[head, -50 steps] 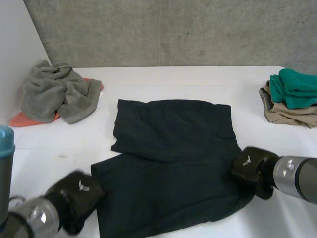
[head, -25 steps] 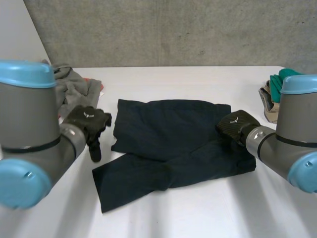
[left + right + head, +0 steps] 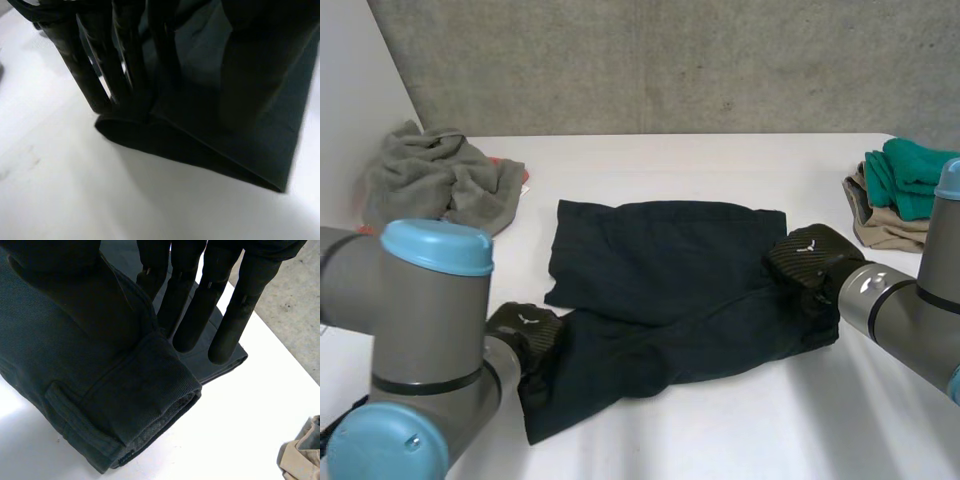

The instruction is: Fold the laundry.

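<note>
**Black woven shorts (image 3: 670,290) held at the right end on the white table (image 3: 720,430)**

Nearest the camera, the left hand (image 3: 525,335) is at the near-left corner of the shorts. In its wrist view the straight fingers (image 3: 90,75) stand behind a folded edge of the cloth. The cloth runs up between them and the thumb, but the hand is open.

A little farther off, the right hand (image 3: 810,255) is at the right edge of the shorts. Its thumb presses on top of the waistband and its straight fingers (image 3: 235,315) reach beneath, clamping a thick fold. A belt loop (image 3: 70,410) shows on that fold. Each hand has a small white mark on its back, too small to read.

The long axis of the shorts runs across the table from one hand to the other, with the right end slightly farther away. The near part is bunched and creased, and the far part lies flat.

Beyond, at the far left, lies a crumpled grey towel (image 3: 435,185). At the far right a folded green cloth (image 3: 910,175) rests on a beige garment (image 3: 890,230). A grey concrete wall (image 3: 670,65) stands behind the table.
</note>
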